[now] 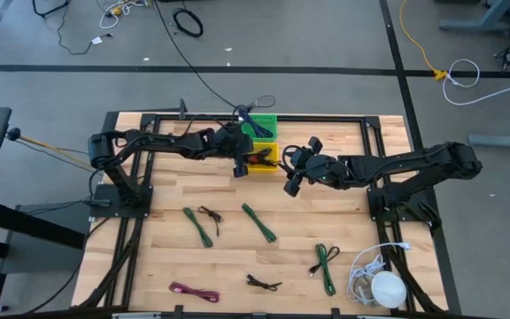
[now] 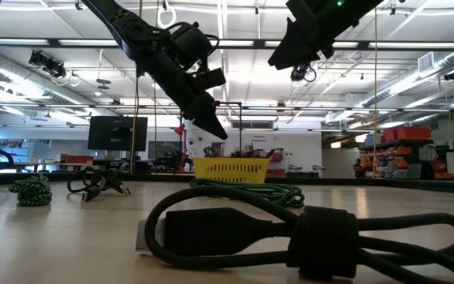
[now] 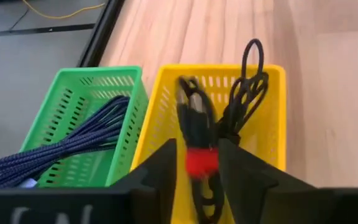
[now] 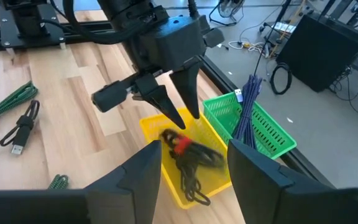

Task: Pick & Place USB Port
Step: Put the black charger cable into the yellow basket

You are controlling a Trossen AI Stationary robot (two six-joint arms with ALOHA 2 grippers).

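Observation:
A black USB cable bound with a red tie point(image 3: 201, 160) lies coiled inside the yellow basket point(image 1: 268, 159), also seen as the cable point(image 4: 185, 152). My left gripper point(image 4: 185, 119) hangs open just above it, fingers pointing down on either side of the red tie without touching; in its own wrist view the left gripper point(image 3: 197, 148) frames the tie. My right gripper point(image 1: 296, 167) is partly open and empty, hovering right of the yellow basket. The green basket point(image 1: 260, 127) behind holds blue cables point(image 3: 67, 146).
Bundled cables lie on the near half of the table: green ones point(image 1: 204, 228), point(image 1: 259, 221), point(image 1: 326, 266), black ones point(image 1: 209, 215), point(image 1: 264, 283), a magenta one point(image 1: 193, 291). A white cable and round white object point(image 1: 383, 286) sit at the near right corner.

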